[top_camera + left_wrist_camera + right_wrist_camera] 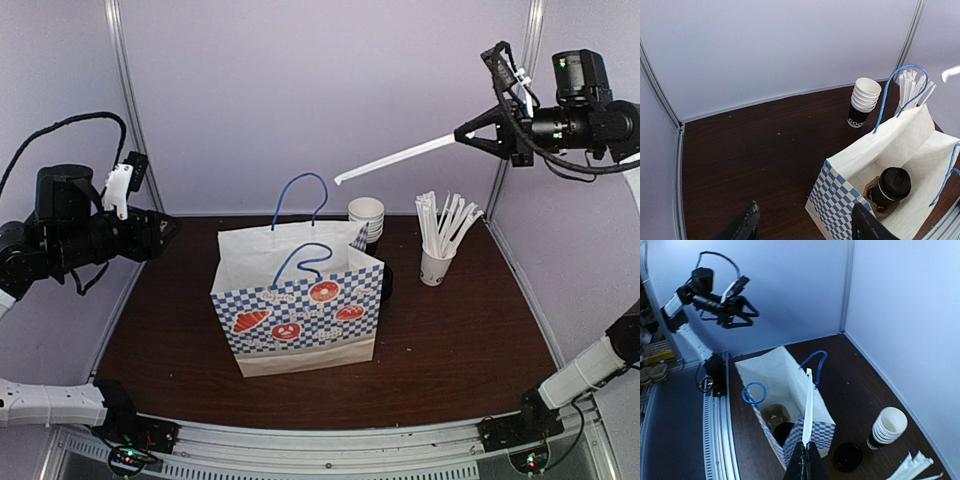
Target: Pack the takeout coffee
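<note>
Left fingers [747, 224] sit at the bottom edge, spread apart, nothing between them. Below them is the dark brown worktop [755, 150]. The paper bag [836, 195], blue-checked outside, stands open at the lower right. Inside it, the takeout coffee [894, 184] stands upright in a brown cardboard holder [871, 192]. Beyond the bag are a cup stack [864, 100] and bundled straws [912, 85]. The tip of a lone straw [951, 73] shows at the right edge.
</note>
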Tool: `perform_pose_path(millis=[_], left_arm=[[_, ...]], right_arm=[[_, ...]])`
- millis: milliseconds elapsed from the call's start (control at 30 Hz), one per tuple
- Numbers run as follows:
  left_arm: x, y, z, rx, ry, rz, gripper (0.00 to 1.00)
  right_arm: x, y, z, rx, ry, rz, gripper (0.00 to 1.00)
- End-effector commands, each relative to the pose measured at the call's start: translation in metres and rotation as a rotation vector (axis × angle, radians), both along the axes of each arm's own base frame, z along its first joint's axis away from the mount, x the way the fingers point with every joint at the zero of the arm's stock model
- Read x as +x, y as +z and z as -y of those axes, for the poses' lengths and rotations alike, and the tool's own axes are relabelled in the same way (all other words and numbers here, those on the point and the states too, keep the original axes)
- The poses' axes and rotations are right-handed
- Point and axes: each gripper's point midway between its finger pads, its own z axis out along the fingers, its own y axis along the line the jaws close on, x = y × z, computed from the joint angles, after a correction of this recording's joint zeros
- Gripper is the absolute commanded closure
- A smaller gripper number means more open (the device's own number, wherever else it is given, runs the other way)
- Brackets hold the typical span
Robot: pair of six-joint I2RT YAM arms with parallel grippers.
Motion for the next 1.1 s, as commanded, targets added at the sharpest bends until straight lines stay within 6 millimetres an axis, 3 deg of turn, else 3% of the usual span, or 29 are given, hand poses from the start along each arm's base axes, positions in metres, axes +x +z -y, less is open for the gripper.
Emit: perform_pose_path(millis=[0, 133, 333, 567, 633, 667, 733, 767, 833, 1067], left_arm=[[-0.004, -0.003, -0.011, -0.03, 0.046, -0.013, 0.37], [-0.01, -0.006, -0.01, -0.039, 0.03, -0.047, 0.38], [-0.017, -0.006, -0.014, -0.057, 0.028, -0.061, 0.39], [-0.024, -0.018, -0.019, -0.071, 0.034, -0.09, 0.39], [-0.026, -0.02, -0.019, -0.072, 0.031, -0.095, 0.39], [-0.026, -0.021, -0.019, -0.071, 0.029, -0.097, 0.39], [-0.026, -0.022, -0.018, -0.068, 0.026, -0.103, 0.39], [-0.026, -0.023, -0.018, -0.066, 0.025, -0.106, 0.39], [-0.026, -0.024, -0.017, -0.062, 0.023, -0.11, 0.39], [-0.019, -0.031, -0.012, -0.018, 0.02, -0.119, 0.38]], right_arm=[[-0.046, -0.013, -0.047, -0.086, 0.263, 0.039, 1.0], [-0.045, -0.04, -0.084, -0.222, 0.307, 0.078, 1.0], [-0.017, -0.09, -0.148, -0.422, 0.272, 0.139, 1.0], [0.006, -0.131, -0.216, -0.443, 0.305, 0.092, 1.0], [0.01, -0.145, -0.233, -0.437, 0.315, 0.064, 0.9], [0.01, -0.15, -0.24, -0.43, 0.327, 0.048, 0.77], [0.009, -0.155, -0.248, -0.421, 0.346, 0.027, 0.34], [0.009, -0.153, -0.25, -0.413, 0.348, 0.027, 0.28], [0.008, -0.144, -0.248, -0.395, 0.346, 0.043, 0.21], [0.007, -0.106, -0.226, -0.358, 0.274, 0.119, 0.18]])
